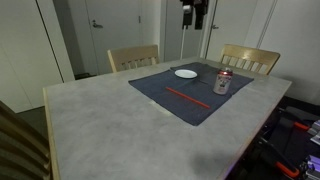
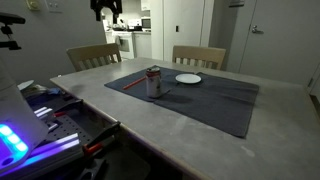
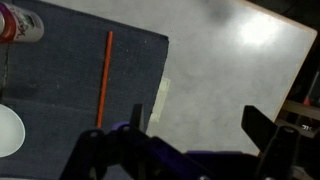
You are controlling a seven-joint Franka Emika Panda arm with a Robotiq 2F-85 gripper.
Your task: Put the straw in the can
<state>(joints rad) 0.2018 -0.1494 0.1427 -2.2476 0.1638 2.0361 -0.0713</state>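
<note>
While the arm hangs high over the far side of the table (image 1: 90, 120), its gripper (image 1: 193, 20) sits near the top of both exterior views, well above everything on the tabletop. From the wrist view the fingers (image 3: 262, 130) stand wide apart, and only bare tabletop shows in the gap between them.

Down below, the straw (image 1: 187, 98) lies flat on the dark blue mat (image 1: 150, 86), a thin red-orange line running slantwise across it. It touches neither the gripper nor the can (image 1: 223, 82). That can stands upright on the same mat, near one end of the straw but apart from it. A white plate (image 1: 186, 73) rests on the mat too, near the can and towards the far edge.

Seen from the wrist, the straw runs nearly straight up and down the picture, wholly on the mat and close to its edge. There the can shows in the upper left corner, the plate is cut off at the left border, and a small pale tag (image 3: 163, 100) juts from the mat's edge onto the table.

Two wooden chairs (image 1: 133, 57) are drawn up at the far side. I can make out the straw in the exterior view that has the can nearer the camera.
</note>
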